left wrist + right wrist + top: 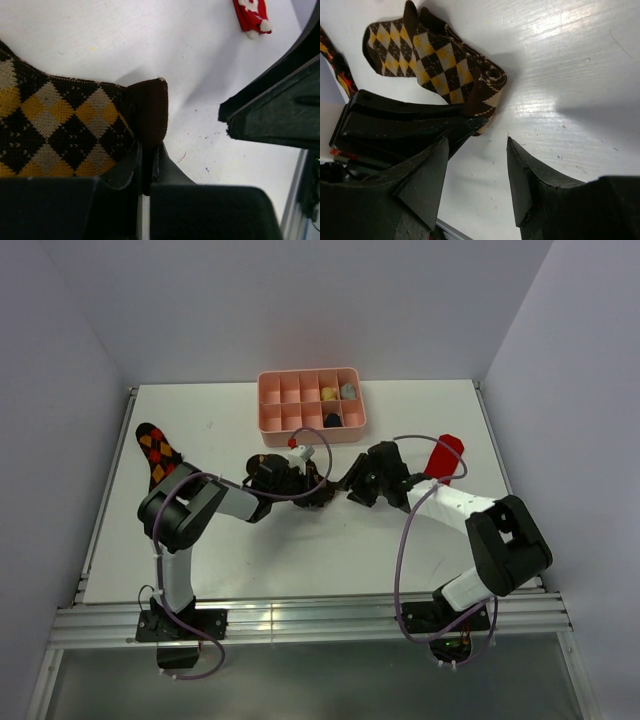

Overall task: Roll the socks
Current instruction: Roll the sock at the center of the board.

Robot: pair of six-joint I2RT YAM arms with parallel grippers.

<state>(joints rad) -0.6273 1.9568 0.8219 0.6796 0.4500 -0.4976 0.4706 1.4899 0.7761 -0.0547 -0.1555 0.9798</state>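
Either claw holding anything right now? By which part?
Left claw pinches the tan argyle sock by its plain dark-brown end. Right claw is open, holding nothing.

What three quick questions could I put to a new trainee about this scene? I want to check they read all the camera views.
1. True or false: the left gripper is shut on the tan-diamond sock.
2. The right gripper is: A) open, holding nothing; B) shut on a sock; C) shut on nothing.
3. Which sock lies farthest left on the table?
Key: 1 true; 2 A; 3 the orange-diamond sock.
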